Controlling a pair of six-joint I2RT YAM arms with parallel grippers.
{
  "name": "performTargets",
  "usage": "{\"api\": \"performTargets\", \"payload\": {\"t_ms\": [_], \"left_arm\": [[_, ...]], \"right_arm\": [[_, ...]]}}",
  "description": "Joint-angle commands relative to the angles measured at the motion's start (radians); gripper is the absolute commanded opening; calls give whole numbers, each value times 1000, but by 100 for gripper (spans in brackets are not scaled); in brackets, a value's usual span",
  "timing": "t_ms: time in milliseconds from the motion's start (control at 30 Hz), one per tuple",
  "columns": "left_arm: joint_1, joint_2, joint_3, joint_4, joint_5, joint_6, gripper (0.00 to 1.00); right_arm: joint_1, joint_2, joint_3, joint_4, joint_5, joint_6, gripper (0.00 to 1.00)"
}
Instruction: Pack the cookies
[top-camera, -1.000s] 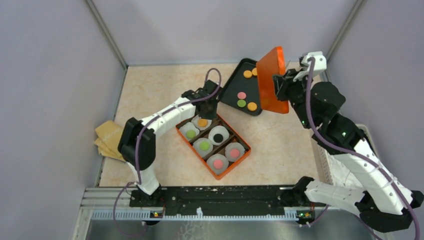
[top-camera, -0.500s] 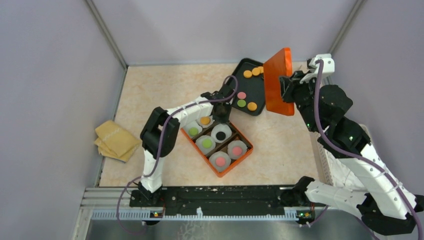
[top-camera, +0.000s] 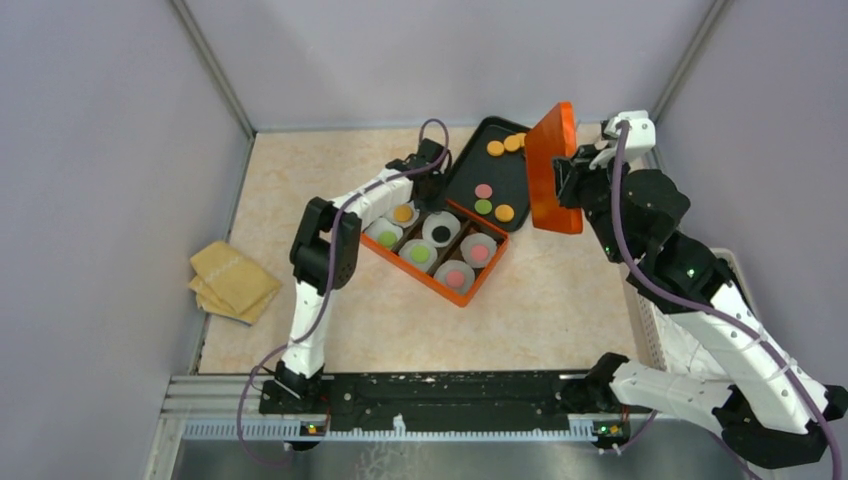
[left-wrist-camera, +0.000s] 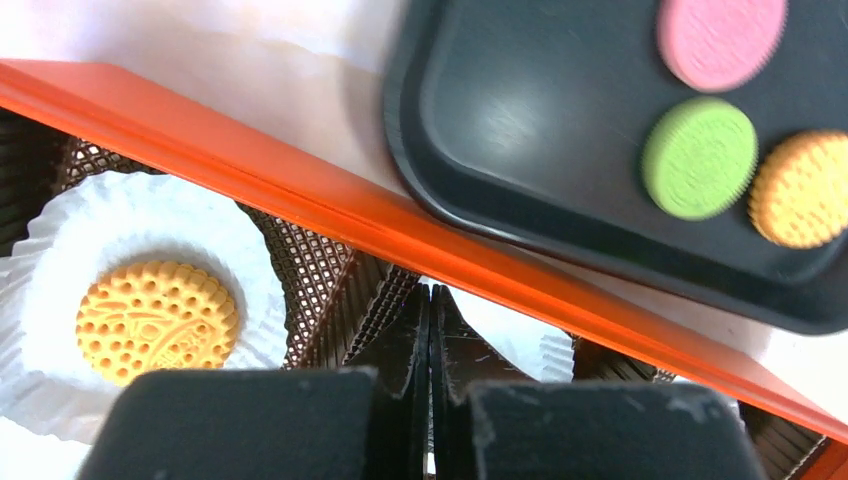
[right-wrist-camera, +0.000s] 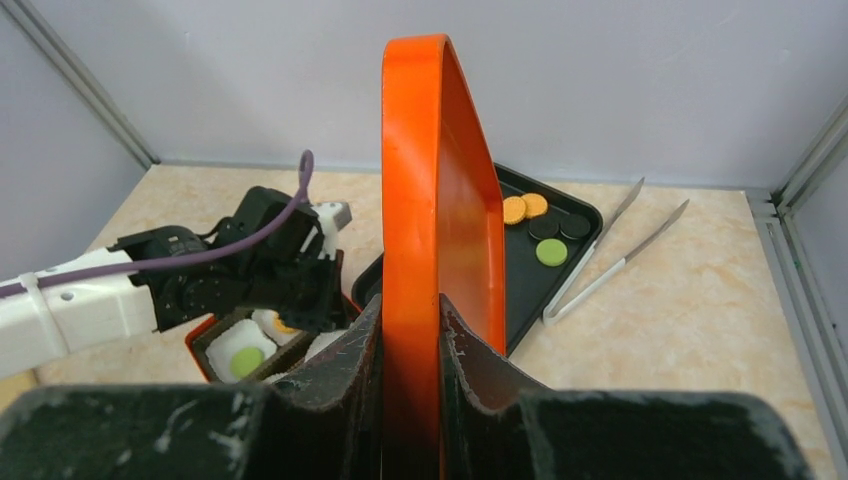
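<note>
The orange box holds several cookies in white paper cups, among them an orange cookie. More cookies lie loose on the black tray just behind it: pink, green and orange. My left gripper is shut, its tips down inside the box by the far rim, over a brown divider. My right gripper is shut on the orange lid, which it holds upright on edge in the air over the tray's right side.
Metal tweezers lie on the table to the right of the tray. A folded tan cloth sits at the left edge. A white basket stands at the right, partly behind my right arm.
My left gripper has swung away from me toward the tray, and the box has slid and turned with it until it lies against the tray. The held lid shifted slightly.
</note>
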Motion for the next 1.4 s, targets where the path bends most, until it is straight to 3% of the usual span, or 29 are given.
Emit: {"api": "performTargets", "payload": {"t_ms": [0,167,367,533,733,900,1167,1367], "left_arm": [[39,-70,14,52,6,33,0],[21,-292,-106,87,-38,31,0],[21,-485,-295,76,-261,49,0],[33,-459,-370,-48,-458,10,0],[37,-382,-420,-53,-523,-20,0],[35,-336,-393,-153,-513,-67,0],[-18,-461,-589,-170,-379,-158,0],[-132,-569,-698,-185,-258,-244,0]], "right_arm": [[0,-1,-10,103,0,1,0],[0,13,-36,132,-37,12,0],[0,21,-60,141,-71,29,0],[0,17,-77,146,-100,50,0],[1,0,-84,138,-107,64,0],[0,-13,-85,119,-84,57,0],[0,-4,-98,129,-71,50,0],[1,10,-97,141,-65,45,0]]}}
